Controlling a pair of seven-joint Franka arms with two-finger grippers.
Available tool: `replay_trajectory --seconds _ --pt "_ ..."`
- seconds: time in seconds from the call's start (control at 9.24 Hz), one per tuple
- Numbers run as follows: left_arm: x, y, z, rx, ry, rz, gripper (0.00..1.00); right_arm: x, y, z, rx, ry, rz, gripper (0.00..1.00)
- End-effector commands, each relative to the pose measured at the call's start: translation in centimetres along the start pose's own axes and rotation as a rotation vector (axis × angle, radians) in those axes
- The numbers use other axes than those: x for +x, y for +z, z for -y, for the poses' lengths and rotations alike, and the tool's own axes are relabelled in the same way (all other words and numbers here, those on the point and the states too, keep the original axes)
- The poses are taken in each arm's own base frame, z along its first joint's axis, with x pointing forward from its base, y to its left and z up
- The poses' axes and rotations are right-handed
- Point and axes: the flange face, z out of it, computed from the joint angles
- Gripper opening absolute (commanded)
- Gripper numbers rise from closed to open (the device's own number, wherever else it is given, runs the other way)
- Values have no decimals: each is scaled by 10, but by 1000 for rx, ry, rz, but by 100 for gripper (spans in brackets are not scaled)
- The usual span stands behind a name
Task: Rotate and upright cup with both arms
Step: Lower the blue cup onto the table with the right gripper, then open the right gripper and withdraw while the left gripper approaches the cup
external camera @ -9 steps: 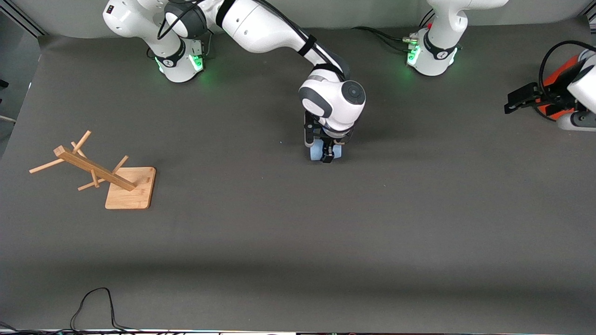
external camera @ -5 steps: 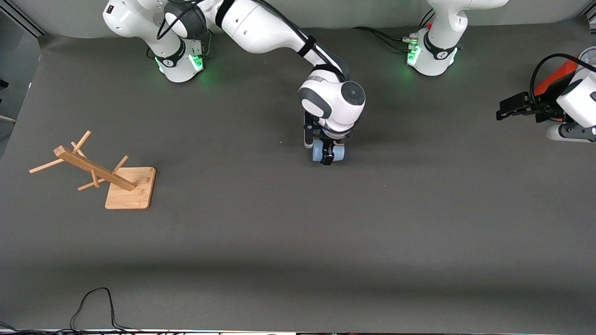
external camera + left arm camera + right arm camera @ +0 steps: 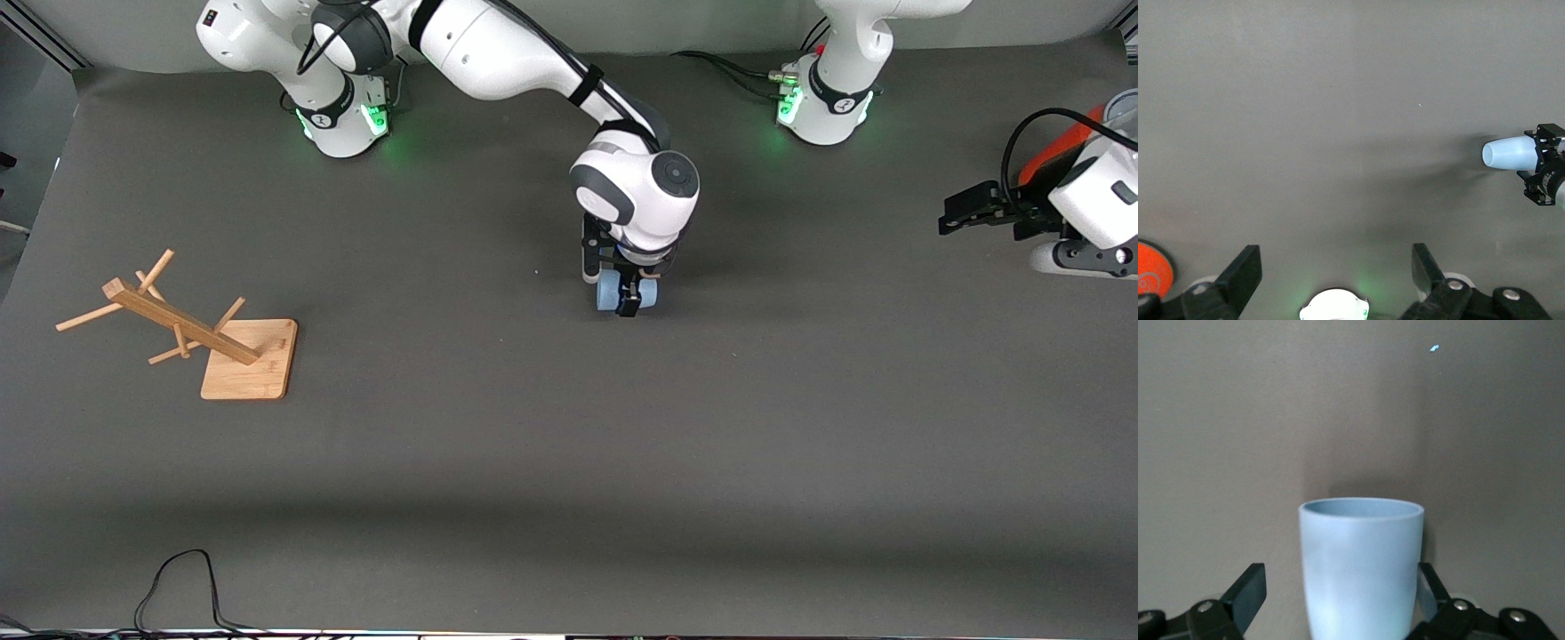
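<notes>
The pale blue cup (image 3: pixel 608 292) lies on its side on the middle of the table. My right gripper (image 3: pixel 628 299) comes down from above and is open over it near its base. In the right wrist view the cup (image 3: pixel 1361 560) fills the gap between the fingers (image 3: pixel 1429 585), its open mouth pointing away from the wrist. The left wrist view shows the cup (image 3: pixel 1508 153) from afar, base toward the left arm, with its shadow on the mat. My left gripper (image 3: pixel 957 213) hovers open and empty over the left arm's end of the table, its fingers (image 3: pixel 1245 270) wide apart.
A wooden peg rack (image 3: pixel 240 356) leans on its base at the right arm's end. An orange cover sits on the left arm's wrist and also shows in the left wrist view (image 3: pixel 1151 270). A black cable (image 3: pixel 178 578) lies at the near edge.
My right gripper has opened fully and let go of the cup, which stays about where it was on the mat. My left gripper has barely moved.
</notes>
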Motion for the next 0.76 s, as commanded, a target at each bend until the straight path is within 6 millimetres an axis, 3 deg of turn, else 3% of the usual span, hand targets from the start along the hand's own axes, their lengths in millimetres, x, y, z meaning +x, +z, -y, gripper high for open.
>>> replay_trajectory --seconds 0.0,0.22,0.54,0.65 --pt "-2 2 -5 -8 2 3 100 44 -93 10 -81 -62 2 100" --pt "0 4 -19 -1 20 3 100 129 -164 40 -161 -200 38 100" --pt "3 14 -66 49 35 -6 100 305 -237 79 -190 -482 169 100" --pt "4 19 -96 96 53 -23 100 372 -255 90 -180 -595 194 100"
